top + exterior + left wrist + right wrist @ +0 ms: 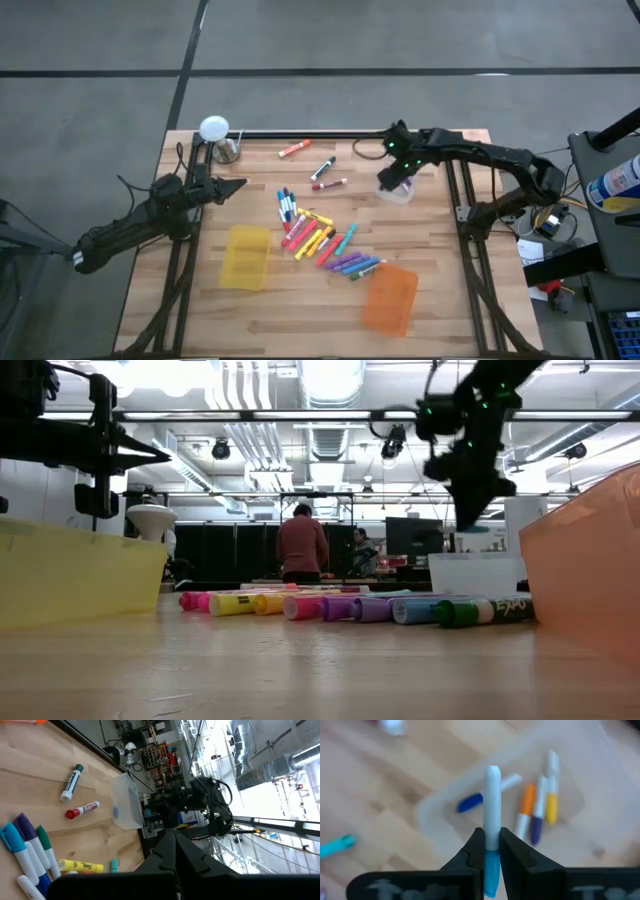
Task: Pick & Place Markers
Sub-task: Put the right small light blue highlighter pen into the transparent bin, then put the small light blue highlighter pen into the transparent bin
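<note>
Most markers (322, 238) lie in a loose pile at the table's middle; in the low view the markers (350, 606) lie in a row. An orange marker (293, 149), a dark one (323, 168) and a red one (330, 184) lie apart toward the far edge. My right gripper (396, 180) (492, 837) hangs over the clear bin (399, 192) (520, 805), shut on a white marker with a light-blue end (493, 795). Several markers lie in that bin. My left gripper (238, 185) (173, 837) waits shut above the table's left side. My right gripper pinches the white and light-blue marker between its two fingers where the white barrel (493, 822) meets the blue end (490, 870). The marker runs along the fingers and its white end (493, 772) sticks out past the tips. It is lifted clear above the clear bin.
A yellow bin (245, 257) and an orange bin (390, 298) stand near the front edge. A metal cup (228, 150) and a white round thing (214, 128) stand at the far left corner. Bare wood lies along the near edge. A person (302, 545) stands beyond the table.
</note>
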